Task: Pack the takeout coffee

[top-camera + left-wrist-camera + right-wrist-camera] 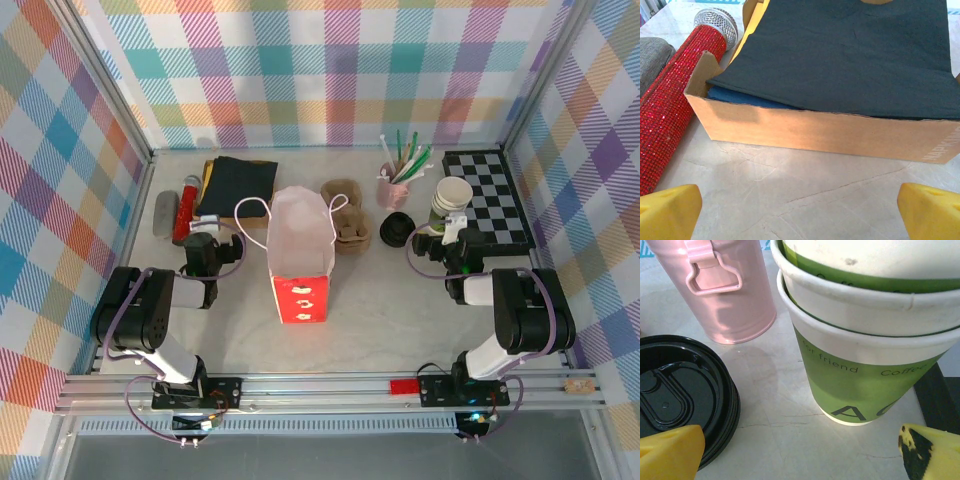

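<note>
The takeout coffee is out of view. A stack of lidless green-banded paper cups (865, 375) (451, 200) stands just ahead of my right gripper (800, 450) (452, 236), which is open with bare table between its yellow fingertips (670, 450). A stack of black lids (675, 395) (397, 228) lies to its left. An open red-and-white paper bag (300, 262) stands at the table's middle. My left gripper (800, 210) (204, 238) is open, facing a cardboard napkin box (815, 130).
A pink cup of straws (392, 185) (725, 290) stands behind the lids. Brown cup carriers (347, 218) lie beside the bag. A chessboard (490, 195) is at far right. A red glitter microphone (670, 125) and a grey pouch (165, 213) lie left of the napkin box.
</note>
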